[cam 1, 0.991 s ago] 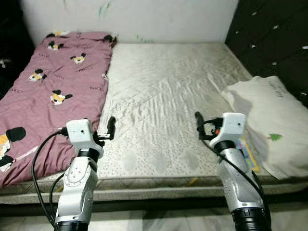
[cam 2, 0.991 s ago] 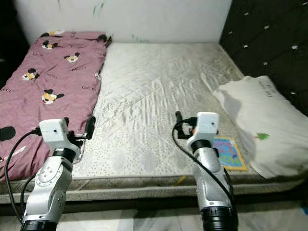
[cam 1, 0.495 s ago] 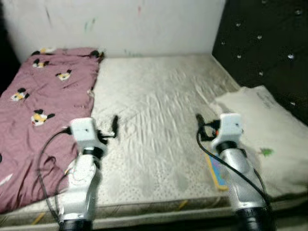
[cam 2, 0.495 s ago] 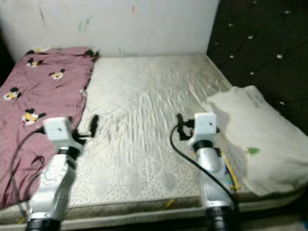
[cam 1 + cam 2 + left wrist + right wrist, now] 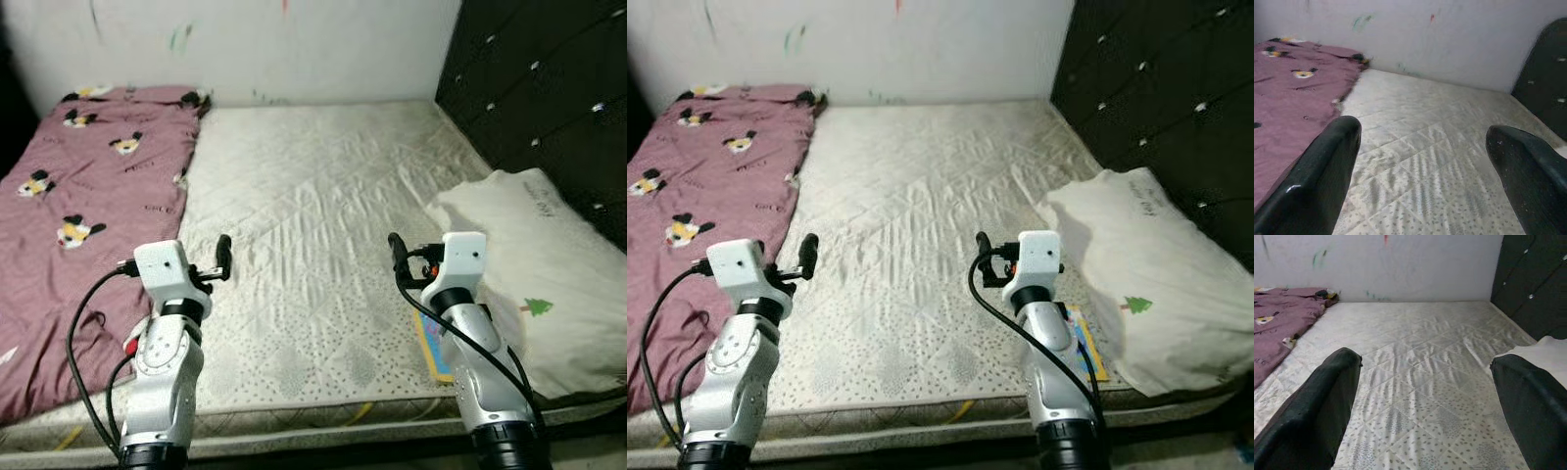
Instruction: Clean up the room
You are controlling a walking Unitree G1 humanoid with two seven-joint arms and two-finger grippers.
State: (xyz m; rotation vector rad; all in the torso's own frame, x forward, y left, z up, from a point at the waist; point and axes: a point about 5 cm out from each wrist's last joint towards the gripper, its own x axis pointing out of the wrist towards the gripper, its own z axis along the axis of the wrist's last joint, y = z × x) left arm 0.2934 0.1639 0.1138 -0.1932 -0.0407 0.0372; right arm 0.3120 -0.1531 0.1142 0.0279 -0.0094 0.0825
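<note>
light: dim, even indoor | shadows: soft | glare: none | focus: head views sharp, wrist views slightly soft

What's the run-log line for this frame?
left gripper: open, over mattress | right gripper: open, over mattress | pillow: untouched

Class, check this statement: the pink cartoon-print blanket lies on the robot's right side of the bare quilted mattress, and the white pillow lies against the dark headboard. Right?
Not quite. The pink cartoon-print blanket lies on the robot's left side of the bare quilted mattress, as the left eye view shows. The white pillow does lie against the dark headboard.
</note>
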